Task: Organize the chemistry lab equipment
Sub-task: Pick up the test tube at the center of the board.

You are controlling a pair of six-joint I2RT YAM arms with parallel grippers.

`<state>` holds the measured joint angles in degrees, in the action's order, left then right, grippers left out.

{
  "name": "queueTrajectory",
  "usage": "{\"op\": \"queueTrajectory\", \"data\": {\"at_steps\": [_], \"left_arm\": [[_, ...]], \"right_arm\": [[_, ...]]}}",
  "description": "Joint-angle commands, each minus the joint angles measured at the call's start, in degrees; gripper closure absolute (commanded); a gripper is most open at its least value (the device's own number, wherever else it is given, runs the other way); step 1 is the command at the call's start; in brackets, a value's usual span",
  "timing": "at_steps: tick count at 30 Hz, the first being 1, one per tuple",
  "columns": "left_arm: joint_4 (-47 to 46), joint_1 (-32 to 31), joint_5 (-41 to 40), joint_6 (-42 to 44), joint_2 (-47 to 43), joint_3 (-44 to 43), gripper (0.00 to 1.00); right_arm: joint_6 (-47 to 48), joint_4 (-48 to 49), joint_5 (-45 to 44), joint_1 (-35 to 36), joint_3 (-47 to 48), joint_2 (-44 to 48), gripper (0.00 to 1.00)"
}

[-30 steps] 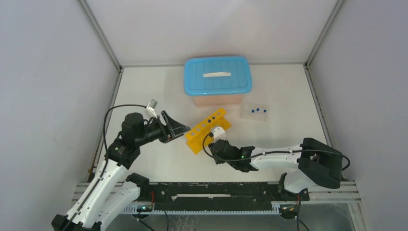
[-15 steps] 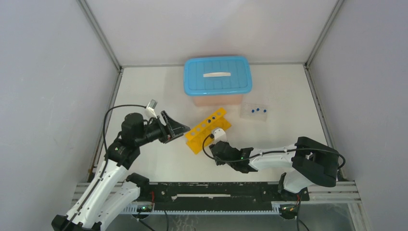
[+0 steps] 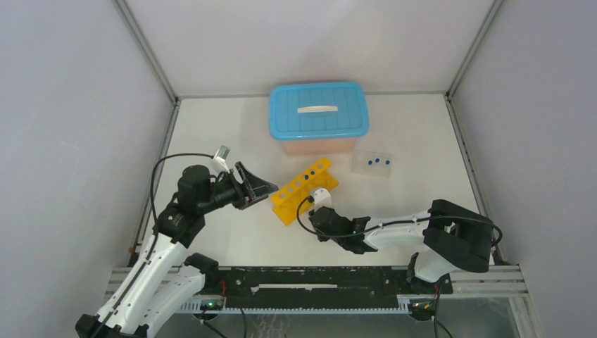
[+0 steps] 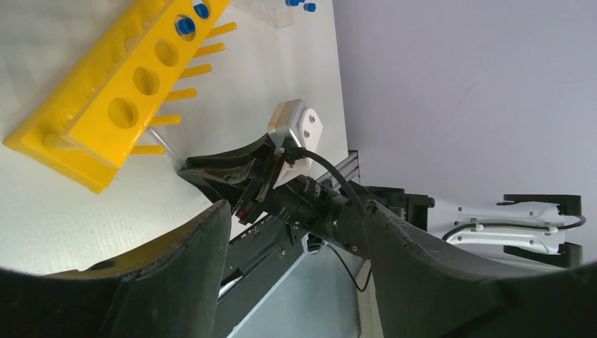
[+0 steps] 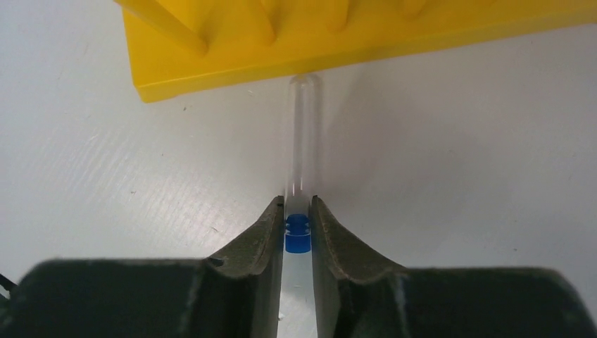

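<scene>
The yellow rack point(image 3: 304, 190) lies at the table's middle, with blue-capped tubes in two holes at its far end point(image 4: 186, 24). My right gripper point(image 5: 298, 203) is shut on the blue cap of a clear tube point(image 5: 305, 134). The tube is low over the table, and its round end reaches the rack's base point(image 5: 352, 42). In the top view the right gripper point(image 3: 314, 215) sits just near of the rack. My left gripper point(image 3: 260, 189) is open and empty, left of the rack. The clear tray point(image 3: 372, 164) holds three blue-capped tubes. The black wire ring is out of view.
A box with a blue lid point(image 3: 318, 113) stands behind the rack at the back middle. The tray lies to its right front. Grey walls close in the table on three sides. The arm bases and a black rail run along the near edge.
My right arm has hardly moved, with the gripper still at the rack. The left arm has not moved.
</scene>
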<state>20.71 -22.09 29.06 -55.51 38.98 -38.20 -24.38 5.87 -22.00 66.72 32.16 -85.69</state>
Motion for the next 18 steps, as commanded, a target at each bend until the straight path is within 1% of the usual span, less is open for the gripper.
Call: {"op": "queueTrajectory", "data": {"at_steps": [1, 4, 6, 9, 12, 15, 18], "left_arm": [[-2.39, 0.20, -0.26, -0.33, 0.00, 0.66, 0.27], [-2.64, 0.20, -0.25, -0.47, -0.01, 0.67, 0.27], [-2.77, 0.20, -0.25, -0.47, 0.04, 0.67, 0.27], [-3.22, 0.20, -0.25, -0.50, 0.09, 0.83, 0.27], [-4.01, 0.20, -0.23, -1.11, 0.01, 1.27, 0.27], [-5.14, 0.20, 0.19, -1.79, 0.22, 1.74, 0.27], [-6.98, 0.20, 1.16, -3.03, 1.09, 2.10, 0.27]], "right_arm": [[-2.49, -0.05, 0.88, -0.25, -1.62, -0.78, 0.75], [-3.50, -0.69, 0.41, 0.13, -2.78, 0.37, 0.77], [-3.82, -1.29, 0.18, 0.44, -3.06, 1.33, 0.80], [-3.71, -2.74, -0.10, 0.84, -3.07, 3.62, 0.81], [-3.72, -5.39, -0.57, 0.96, -2.71, 8.15, 0.81], [-3.45, -10.32, -0.52, 0.96, -1.93, 13.84, 0.82], [-1.96, -13.82, 1.38, 0.79, -0.90, 19.71, 0.82]]}}
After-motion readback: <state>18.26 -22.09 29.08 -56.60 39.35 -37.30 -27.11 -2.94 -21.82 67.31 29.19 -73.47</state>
